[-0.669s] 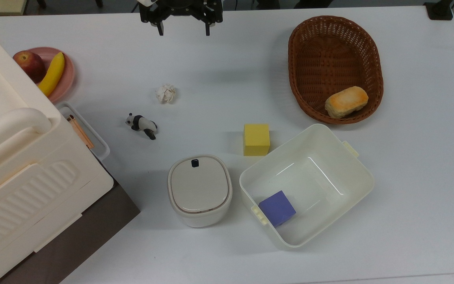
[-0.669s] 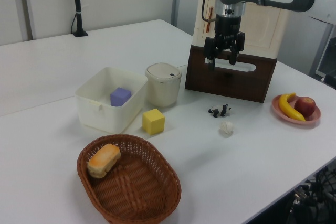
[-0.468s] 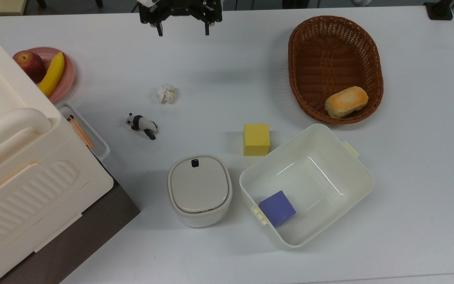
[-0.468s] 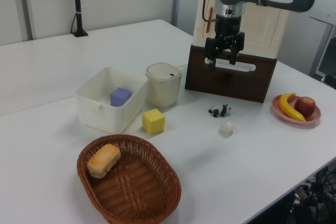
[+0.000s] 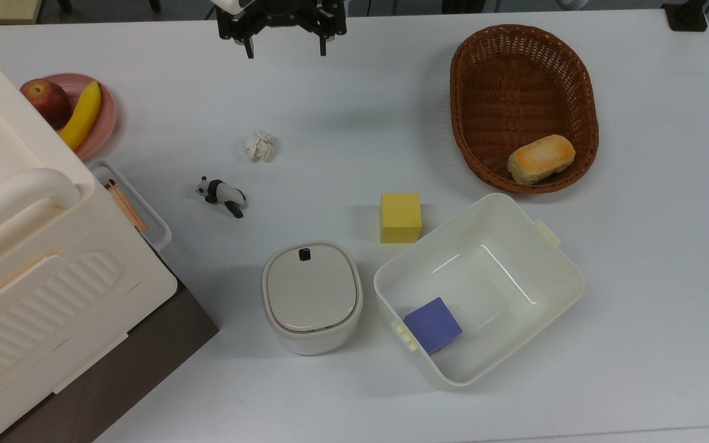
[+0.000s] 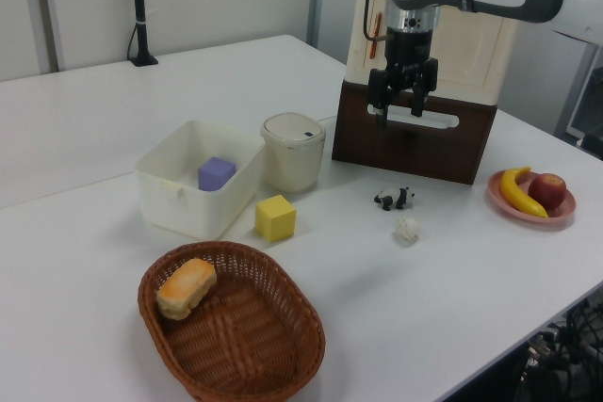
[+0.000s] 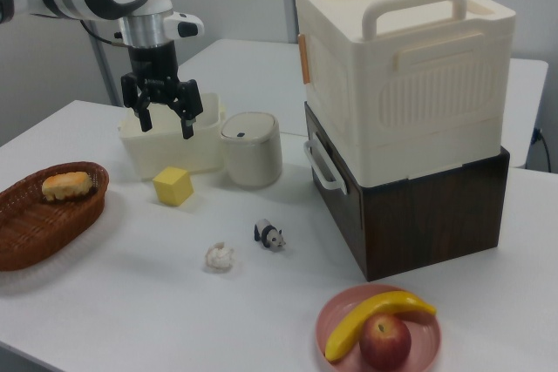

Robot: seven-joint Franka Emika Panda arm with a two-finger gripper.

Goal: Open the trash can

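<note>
Gripper (image 5: 285,50) hangs in the air above the white table (image 5: 354,92), fingers spread well apart and pointing down, nothing between them. In the top view it sits at the upper edge of the frame; in the left view (image 6: 399,113) it appears in front of the big cream storage box (image 6: 443,30) on its dark brown base.

Trash can (image 5: 312,296) stands well apart from the gripper, far below it in the top view. Its flat beige-grey lid (image 5: 311,287) is down and closed, with the small dark button (image 5: 304,253) at the lid edge nearest the gripper. In the right view the can (image 7: 251,149) stands to the right of and lower than the gripper (image 7: 163,125).

Just beside the can, on the top view's right, sits a lidless white tub (image 5: 514,227) holding a purple cube (image 5: 432,325). A yellow cube (image 5: 400,218), a crumpled paper ball (image 5: 259,146) and a panda figurine (image 5: 221,194) lie on the table between gripper and can. Well off to the top view's right of the gripper, a wicker basket (image 5: 502,74) holds a bread roll (image 5: 541,159). To the top view's left, a pink plate (image 5: 105,117) carries an apple (image 5: 45,100) and a banana (image 5: 82,115).
</note>
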